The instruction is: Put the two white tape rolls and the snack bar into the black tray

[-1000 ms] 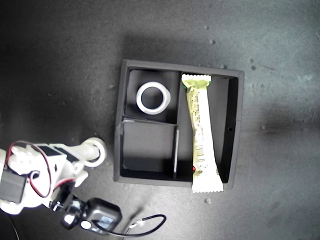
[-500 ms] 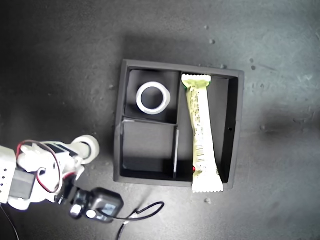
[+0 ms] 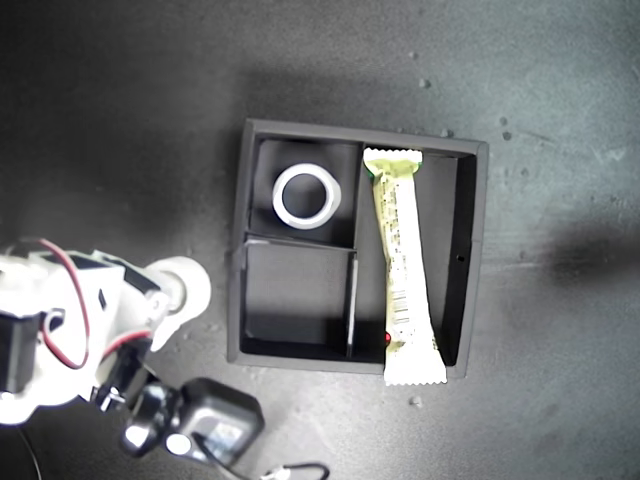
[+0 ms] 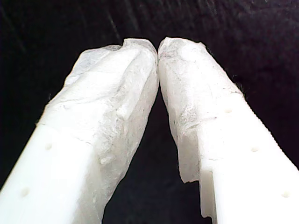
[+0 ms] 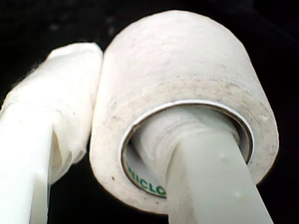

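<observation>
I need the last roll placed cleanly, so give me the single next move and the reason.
Probably carry the held tape roll toward the exterior view's right, over the tray's empty small compartment. My second gripper pinches the roll's wall, one finger through its core, left of the black tray in that view. The other tape roll and the snack bar already sit inside.

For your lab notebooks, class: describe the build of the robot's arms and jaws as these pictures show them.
The arm in the exterior view's lower left is white plastic with black motor blocks, red wires looped along it and a black camera module. My first gripper has long white jaws with small dimples, tips wrapped in crinkled white tape. My second gripper looks similar.
</observation>
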You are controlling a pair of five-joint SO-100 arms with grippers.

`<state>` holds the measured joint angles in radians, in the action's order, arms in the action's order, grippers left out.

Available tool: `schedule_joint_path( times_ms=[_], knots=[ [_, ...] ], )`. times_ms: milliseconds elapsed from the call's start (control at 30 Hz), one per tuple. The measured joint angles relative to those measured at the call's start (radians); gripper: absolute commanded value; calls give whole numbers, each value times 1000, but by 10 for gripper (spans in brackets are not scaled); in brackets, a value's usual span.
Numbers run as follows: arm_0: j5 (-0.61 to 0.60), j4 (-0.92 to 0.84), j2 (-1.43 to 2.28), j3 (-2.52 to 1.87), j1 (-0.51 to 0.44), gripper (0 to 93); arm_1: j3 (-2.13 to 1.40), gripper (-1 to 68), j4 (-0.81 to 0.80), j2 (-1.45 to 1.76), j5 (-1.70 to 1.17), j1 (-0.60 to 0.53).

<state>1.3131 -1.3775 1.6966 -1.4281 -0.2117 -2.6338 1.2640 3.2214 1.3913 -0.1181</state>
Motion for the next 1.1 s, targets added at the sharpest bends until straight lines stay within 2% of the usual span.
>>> schedule_joint_path(
  times_ms=[133,333,533,767,800,900,1100],
  knots=[
    [-41,-77,-202,267,6,0,-149,-3,-77,98,25,-2],
    [-35,-184,-489,600,-11,0,-233,-3,-144,112,25,-14],
    [-20,-410,-824,1049,-40,0,-304,-3,-175,118,25,-23],
    [28,-439,-905,1169,-40,0,-353,-3,-175,120,25,5],
    [29,-440,-907,1169,-40,18,-354,-3,-175,120,23,6],
    [29,-440,-905,1169,-41,154,-356,-3,-175,120,23,15],
    [46,-440,-900,1155,-61,214,-356,-3,-173,120,23,9]
  ],
)
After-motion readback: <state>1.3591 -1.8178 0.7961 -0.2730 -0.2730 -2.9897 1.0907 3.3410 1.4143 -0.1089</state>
